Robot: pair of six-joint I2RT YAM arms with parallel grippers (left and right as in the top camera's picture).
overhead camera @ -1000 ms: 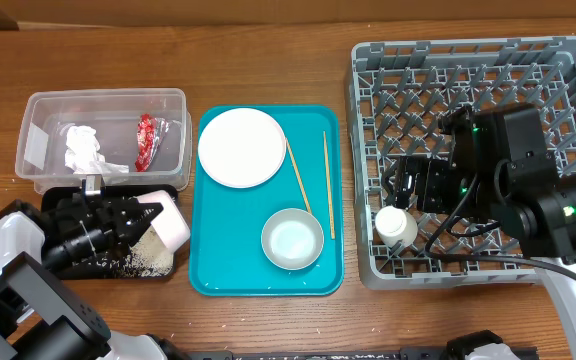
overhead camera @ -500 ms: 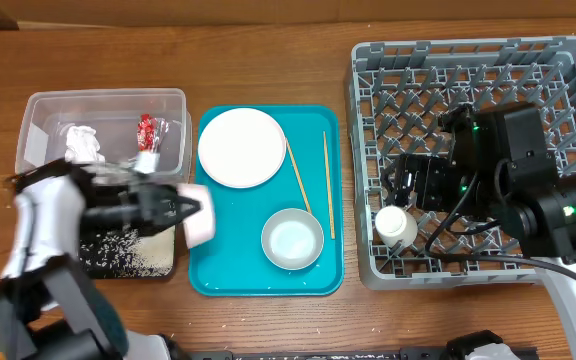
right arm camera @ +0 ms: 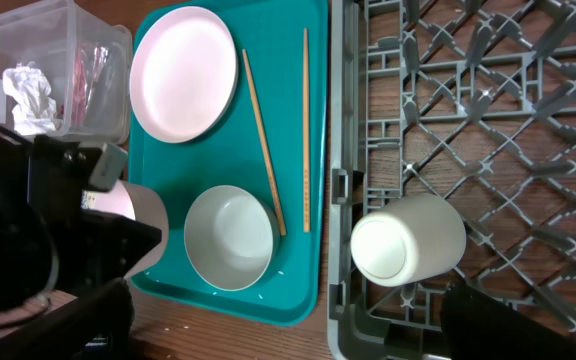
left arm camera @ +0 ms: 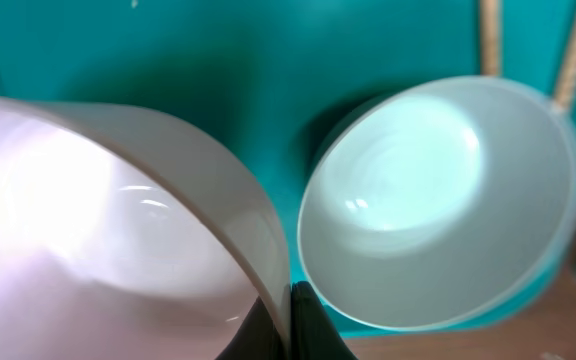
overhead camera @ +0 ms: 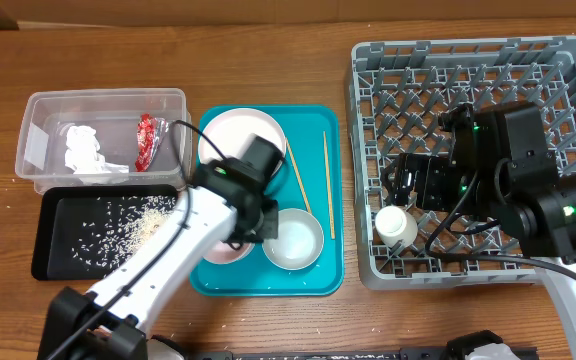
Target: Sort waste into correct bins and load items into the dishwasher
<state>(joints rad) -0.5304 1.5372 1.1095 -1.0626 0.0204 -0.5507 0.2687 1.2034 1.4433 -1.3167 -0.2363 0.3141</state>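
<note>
The left gripper (left arm camera: 286,322) has swung from the black tray (overhead camera: 53,262) to the teal tray (overhead camera: 318,280). Its jaws are pinched on the pink bowl (left arm camera: 108,230) rim, just left of the grey bowl (overhead camera: 293,240). The dishwasher rack (overhead camera: 568,60) lies to the right, past the chopsticks (overhead camera: 328,185) — the right gripper (overhead camera: 406,188), jaws wide, hangs over its near-left corner by the white cup (overhead camera: 396,224) — far cells look free.
</note>
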